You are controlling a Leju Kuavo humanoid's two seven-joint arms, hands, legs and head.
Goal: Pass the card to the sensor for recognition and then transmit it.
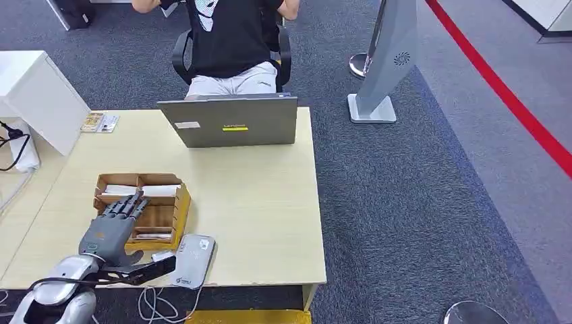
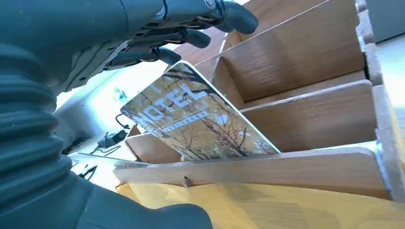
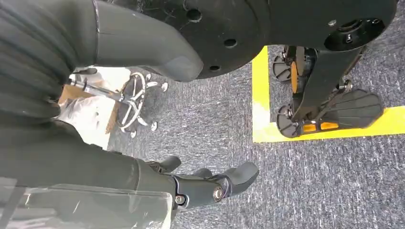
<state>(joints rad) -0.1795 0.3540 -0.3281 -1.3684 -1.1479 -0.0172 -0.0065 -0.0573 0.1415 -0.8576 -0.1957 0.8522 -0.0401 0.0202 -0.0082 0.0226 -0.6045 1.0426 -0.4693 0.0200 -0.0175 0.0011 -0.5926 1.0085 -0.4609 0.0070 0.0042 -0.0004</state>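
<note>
Card [image 2: 200, 124] (lower left, in the wooden box [image 1: 177, 202]) awaits pickup, left robot hand [image 1: 115, 226] above it, grasp unclear

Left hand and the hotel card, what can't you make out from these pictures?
- Head view: the left hand covers the wooden organizer, hiding the card.
- Left wrist view: whether the fingers touch the hotel card is unclear; the front wall hides its lower edge.
- Reader: markings too small.
</note>
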